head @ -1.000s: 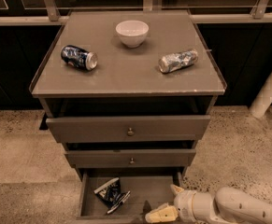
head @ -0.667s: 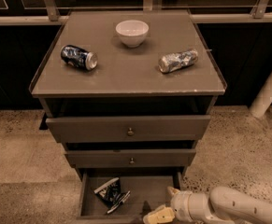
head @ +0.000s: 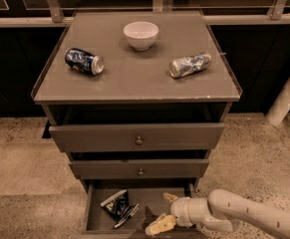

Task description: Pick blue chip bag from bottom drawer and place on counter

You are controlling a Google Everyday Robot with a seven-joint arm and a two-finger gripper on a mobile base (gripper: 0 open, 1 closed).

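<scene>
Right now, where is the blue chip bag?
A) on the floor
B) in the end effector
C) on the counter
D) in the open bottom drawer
D: the blue chip bag lies at the left of the bottom drawer, apart from the end effector, which is over its right front.

blue chip bag (head: 117,206), bottom drawer (head: 145,195), pincer (head: 165,212) beside

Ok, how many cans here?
2, both lying on the counter: blue can left, crushed silver can right. Gripper over the bottom drawer, right of the chip bag. Upper drawers could hide more.
</scene>
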